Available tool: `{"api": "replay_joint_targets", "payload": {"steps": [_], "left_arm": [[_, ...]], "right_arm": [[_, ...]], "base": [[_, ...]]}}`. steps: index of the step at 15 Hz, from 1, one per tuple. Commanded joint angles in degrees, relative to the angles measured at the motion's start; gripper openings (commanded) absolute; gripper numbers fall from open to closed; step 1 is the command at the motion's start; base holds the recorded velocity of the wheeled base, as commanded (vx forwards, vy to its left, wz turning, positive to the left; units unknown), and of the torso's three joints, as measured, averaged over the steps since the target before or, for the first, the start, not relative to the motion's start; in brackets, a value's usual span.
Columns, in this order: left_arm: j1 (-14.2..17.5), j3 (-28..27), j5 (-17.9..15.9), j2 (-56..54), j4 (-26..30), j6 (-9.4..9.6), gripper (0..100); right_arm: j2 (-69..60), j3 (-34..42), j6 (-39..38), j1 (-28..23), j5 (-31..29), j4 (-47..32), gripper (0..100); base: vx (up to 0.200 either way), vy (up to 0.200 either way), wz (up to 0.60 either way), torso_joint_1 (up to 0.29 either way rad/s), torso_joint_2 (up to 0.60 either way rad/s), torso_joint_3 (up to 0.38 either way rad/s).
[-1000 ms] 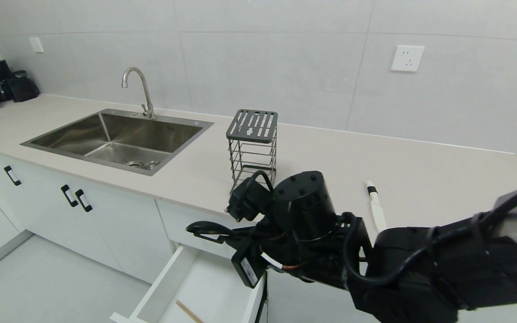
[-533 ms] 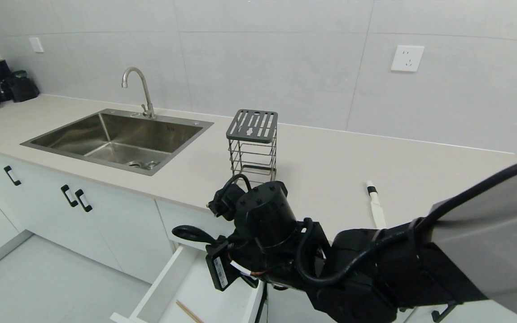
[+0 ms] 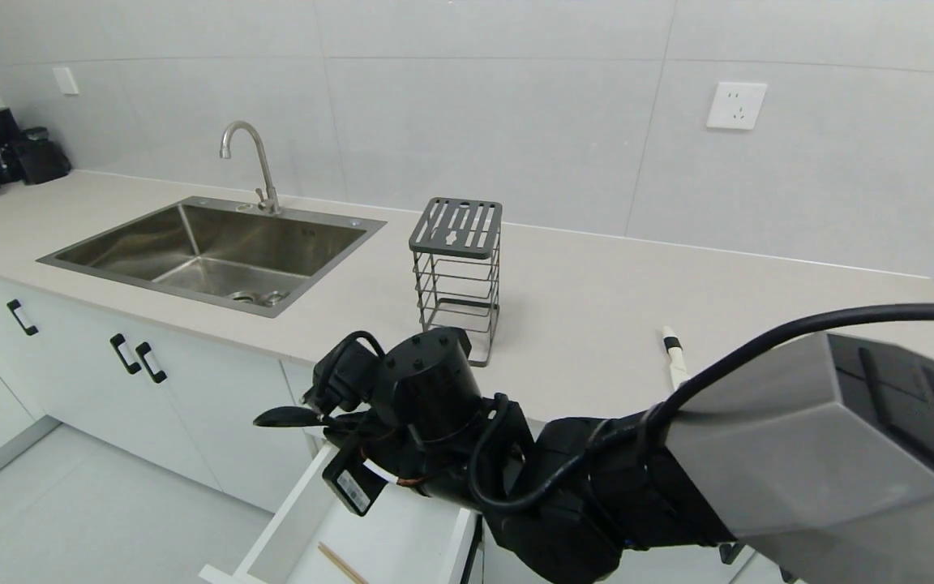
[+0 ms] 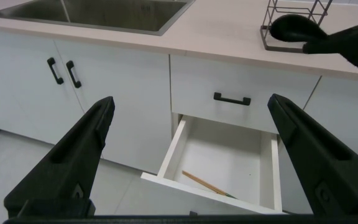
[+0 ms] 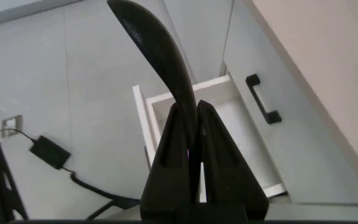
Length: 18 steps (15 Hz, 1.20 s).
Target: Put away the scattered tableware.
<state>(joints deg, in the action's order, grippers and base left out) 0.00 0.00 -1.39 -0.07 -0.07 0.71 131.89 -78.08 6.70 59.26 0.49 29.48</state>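
Kitchen counter (image 3: 597, 300) | open drawer (image 4: 229, 155): chopsticks (image 4: 207, 185) | right fingers (image 5: 219, 155) grip black spoon (image 5: 157, 56) | left fingers (image 4: 73, 155) wide apart

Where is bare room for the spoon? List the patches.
Drawer floor: bare from back wall to the chopsticks near its front. Counter: bare between wire rack and knife. Crowded: right gripper with the spoon over the drawer.

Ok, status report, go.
Left gripper open, empty. Right gripper shut on black spoon, by the open drawer. Chopsticks in drawer, knife on counter; nothing seen blocking.
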Motion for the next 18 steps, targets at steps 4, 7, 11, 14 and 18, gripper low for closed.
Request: {"api": "replay_joint_targets", "payload": {"steps": [4,7,11,14,18], "left_arm": [[0.0,0.0,0.0,0.1,0.0,0.0,100],[0.0,0.0,0.0,0.1,0.0,0.0,100],[0.0,0.0,0.0,0.1,0.0,0.0,100],[0.0,0.0,0.0,0.1,0.0,0.0,100],[0.0,0.0,0.0,0.1,0.0,0.0,100]], "right_arm": [[2.9,-1.7,2.7,0.1,0.0,0.1,0],[4.5,-2.9,0.9,0.1,0.0,0.2,0],[6.3,-6.0,0.0,0.1,0.0,0.2,0],[7.3,-6.8,-0.1,0.2,0.0,0.1,0],[8.7,-8.7,0.2,0.6,-0.1,-3.5,0]], "base": [[0.0,0.0,0.0,0.0,0.0,0.0],[0.0,0.0,0.0,0.0,0.0,0.0],[0.0,0.0,0.0,-0.088,0.18,0.093],[0.0,0.0,0.0,-0.162,0.32,0.167],[0.0,0.0,0.0,-0.242,0.51,0.259]]}}
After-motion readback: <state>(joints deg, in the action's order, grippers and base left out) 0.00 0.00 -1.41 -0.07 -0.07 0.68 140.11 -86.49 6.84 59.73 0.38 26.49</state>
